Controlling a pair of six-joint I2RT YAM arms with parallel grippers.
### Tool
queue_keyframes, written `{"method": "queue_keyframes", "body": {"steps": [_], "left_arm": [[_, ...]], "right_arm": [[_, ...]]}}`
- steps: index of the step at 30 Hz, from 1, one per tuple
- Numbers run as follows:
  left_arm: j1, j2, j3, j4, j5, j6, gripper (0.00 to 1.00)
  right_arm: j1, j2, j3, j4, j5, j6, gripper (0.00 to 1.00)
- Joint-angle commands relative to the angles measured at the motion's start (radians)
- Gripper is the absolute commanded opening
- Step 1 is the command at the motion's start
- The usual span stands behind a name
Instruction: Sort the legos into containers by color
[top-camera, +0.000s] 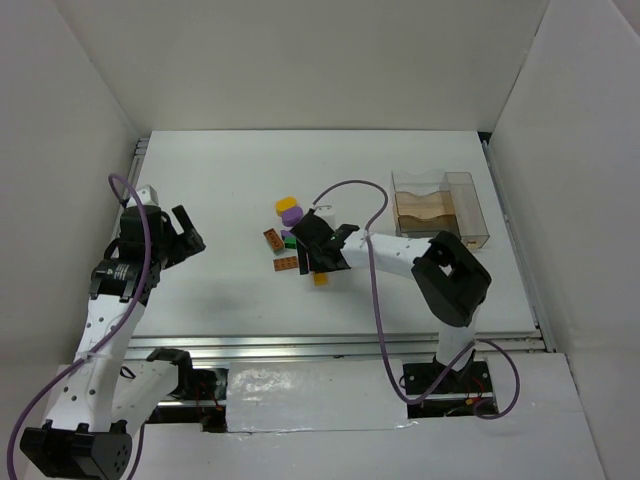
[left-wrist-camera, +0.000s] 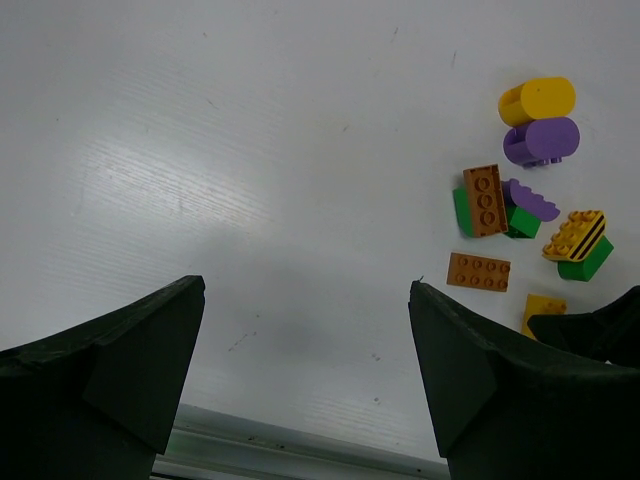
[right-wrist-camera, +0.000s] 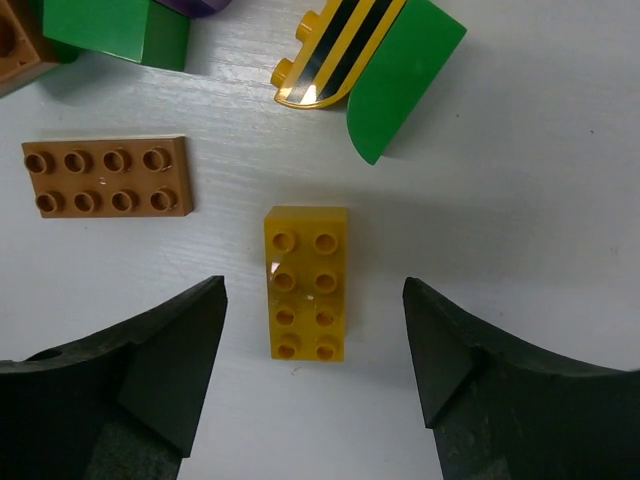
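Observation:
The legos lie in a loose cluster at mid-table: a yellow rounded piece (top-camera: 286, 203), a purple one (top-camera: 291, 215), two orange-brown bricks (top-camera: 272, 239) and green pieces. My right gripper (top-camera: 318, 256) is open, just above a yellow 2x4 brick (right-wrist-camera: 306, 282) that lies flat between its fingers (right-wrist-camera: 160, 360), untouched. An orange-brown plate (right-wrist-camera: 107, 176) lies left of the brick. A yellow-and-black striped piece (right-wrist-camera: 335, 50) on a green curved brick (right-wrist-camera: 405, 80) lies beyond it. My left gripper (top-camera: 185, 236) is open and empty, left of the cluster. The clear divided container (top-camera: 440, 210) stands at the right.
White walls close in the table on the left, back and right. A metal rail (top-camera: 340, 345) runs along the near edge. The left wrist view shows the whole cluster at its right, with the yellow piece (left-wrist-camera: 537, 100) and purple piece (left-wrist-camera: 542, 140) farthest.

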Motion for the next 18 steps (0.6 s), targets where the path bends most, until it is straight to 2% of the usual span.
{"method": "queue_keyframes", "body": {"steps": [1,8,9,12,14,16,17,18], "left_arm": [[0.006,-0.010,-0.002,0.039,0.022,0.014,0.95],[0.006,-0.016,-0.002,0.039,0.029,0.016,0.95],[0.006,-0.016,-0.002,0.039,0.029,0.016,0.96],[0.006,-0.019,0.000,0.040,0.030,0.016,0.95],[0.006,-0.018,0.000,0.040,0.033,0.017,0.95],[0.006,-0.018,0.000,0.039,0.033,0.017,0.95],[0.006,-0.021,0.000,0.039,0.032,0.017,0.95],[0.006,-0.021,0.001,0.039,0.030,0.017,0.95]], "right_arm": [[0.006,0.022,0.023,0.051,-0.012,0.005,0.77],[0.006,0.079,0.042,0.050,-0.038,-0.008,0.63],[0.006,0.079,0.039,0.051,-0.037,-0.010,0.56],[0.007,0.079,0.034,0.050,-0.029,-0.021,0.52],[0.006,0.082,0.034,0.047,-0.029,-0.034,0.45],[0.006,0.070,0.029,0.054,-0.043,-0.047,0.34],[0.006,0.061,0.026,0.061,-0.052,-0.066,0.13],[0.007,0.042,0.010,0.067,-0.060,-0.071,0.06]]}}
